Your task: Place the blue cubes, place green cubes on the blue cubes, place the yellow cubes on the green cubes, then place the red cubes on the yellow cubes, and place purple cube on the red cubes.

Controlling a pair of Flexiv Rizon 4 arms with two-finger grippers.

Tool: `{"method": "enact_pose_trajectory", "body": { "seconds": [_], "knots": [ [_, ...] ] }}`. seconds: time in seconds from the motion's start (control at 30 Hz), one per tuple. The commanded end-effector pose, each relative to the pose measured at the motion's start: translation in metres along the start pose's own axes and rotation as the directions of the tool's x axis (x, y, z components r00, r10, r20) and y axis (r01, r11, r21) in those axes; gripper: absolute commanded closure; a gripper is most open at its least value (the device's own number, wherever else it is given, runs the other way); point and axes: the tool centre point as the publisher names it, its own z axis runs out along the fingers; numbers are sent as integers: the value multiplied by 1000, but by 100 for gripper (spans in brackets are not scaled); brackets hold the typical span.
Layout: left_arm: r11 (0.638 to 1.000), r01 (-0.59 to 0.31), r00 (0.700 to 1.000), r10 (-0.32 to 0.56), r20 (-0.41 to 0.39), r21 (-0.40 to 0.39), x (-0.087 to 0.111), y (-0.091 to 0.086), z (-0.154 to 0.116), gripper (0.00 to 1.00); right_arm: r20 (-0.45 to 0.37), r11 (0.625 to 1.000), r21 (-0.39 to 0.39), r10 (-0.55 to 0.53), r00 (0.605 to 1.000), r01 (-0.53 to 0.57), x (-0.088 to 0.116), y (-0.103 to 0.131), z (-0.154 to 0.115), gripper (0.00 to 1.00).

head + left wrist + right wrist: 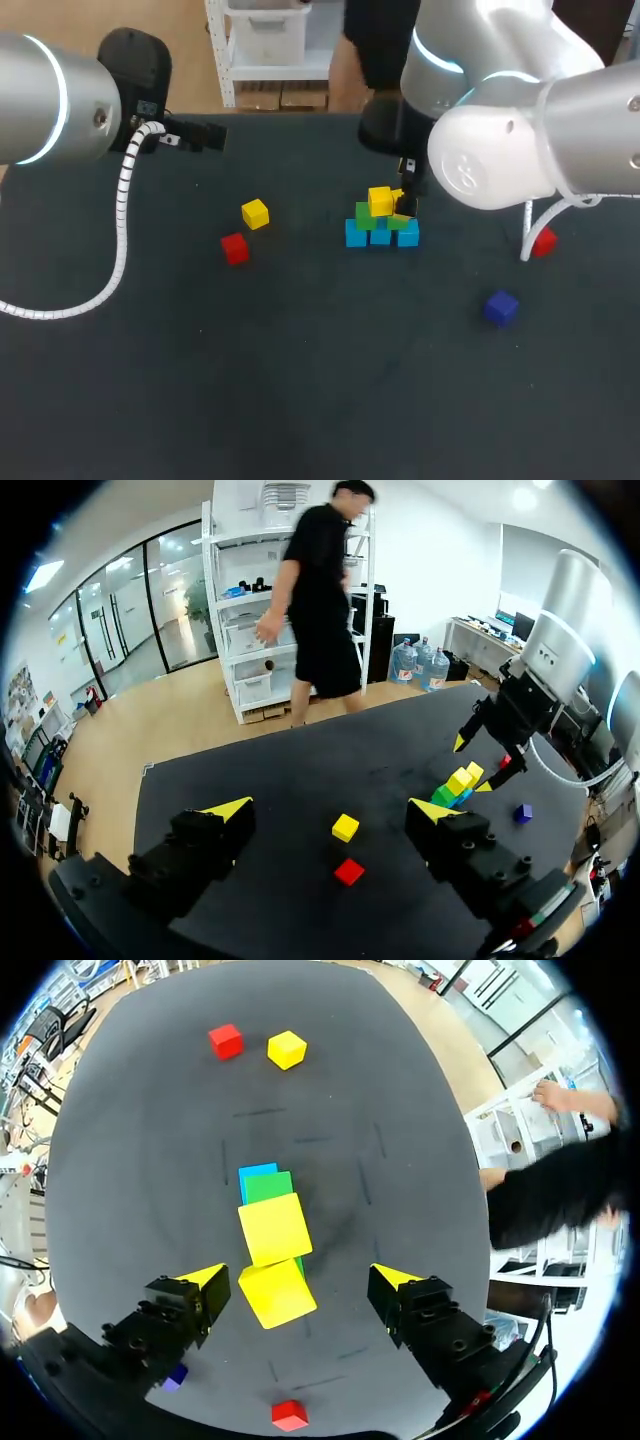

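Right gripper: jaws released and wide apart, directly above the stack. A yellow cube, turned slightly askew, sits between the fingers with a gap on each side, so neither finger touches it. A second yellow cube lies just ahead of it, edge to edge. From this view only parts of two green cubes and one blue cube show; the yellows cover the rest of the lower layers.

Head view: the stack stands right of the middle of the table. It has three blue cubes in a row at the bottom, green cubes on them, and yellow on top. The right arm hides most of its own gripper. There, one yellow cube cannot be told apart from a yellow fingertip.

Loose pieces:
- A loose yellow cube and the left red cube lie near each other, well apart from the stack.
- The right red cube is half hidden behind a white cable.
- The purple cube lies alone towards the front. In the right wrist view only a corner shows beside a finger.

Left gripper: jaws released, with nothing between them, above the table's far left. In the head view its fingertips cannot be made out.
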Motion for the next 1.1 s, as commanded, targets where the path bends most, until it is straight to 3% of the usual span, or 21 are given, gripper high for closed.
{"method": "enact_pose_trajectory", "body": {
  "seconds": [0.03, 0.8, 1.1],
  "knots": [
    [1000, 0, 1000, 0, -1, 3, 0, 1, 0, 0, 2, 1000, 6, 3, 1000, -3, 0, 0, 1, 10],
    [1000, 0, 1000, 0, -1, 3, 0, 1, 0, 0, 10, 1000, 27, 13, 1000, -14, -2, -5, 0, 4],
    [1000, 0, 1000, 0, -1, 3, 0, 1, 0, 0, -3, 1000, 16, 8, 1000, -8, 6, -1, -3, 0]
  ]
}}
